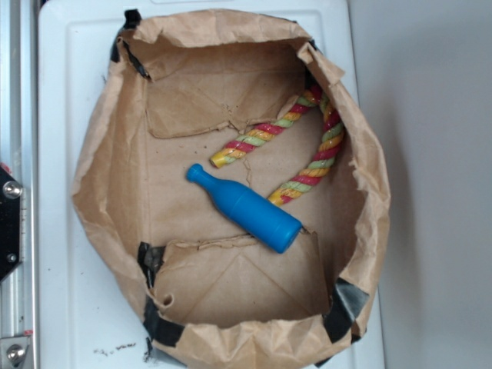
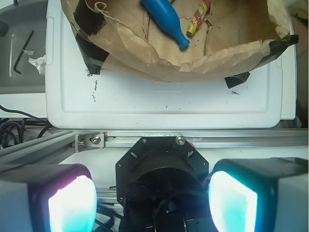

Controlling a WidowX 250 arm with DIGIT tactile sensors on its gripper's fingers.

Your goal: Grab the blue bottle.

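The blue bottle lies on its side on the floor of a cut-down brown paper bag, neck toward the upper left. The wrist view catches the blue bottle at the top edge, inside the bag. My gripper is open: its two glowing pads stand far apart with nothing between them. It hangs over the robot's black base, well short of the bag. The exterior view does not show the gripper.
A red-yellow-green twisted rope curls in the bag just right of the bottle. The bag rests on a white plastic lid. An aluminium rail runs between lid and base. A hex key lies at far left.
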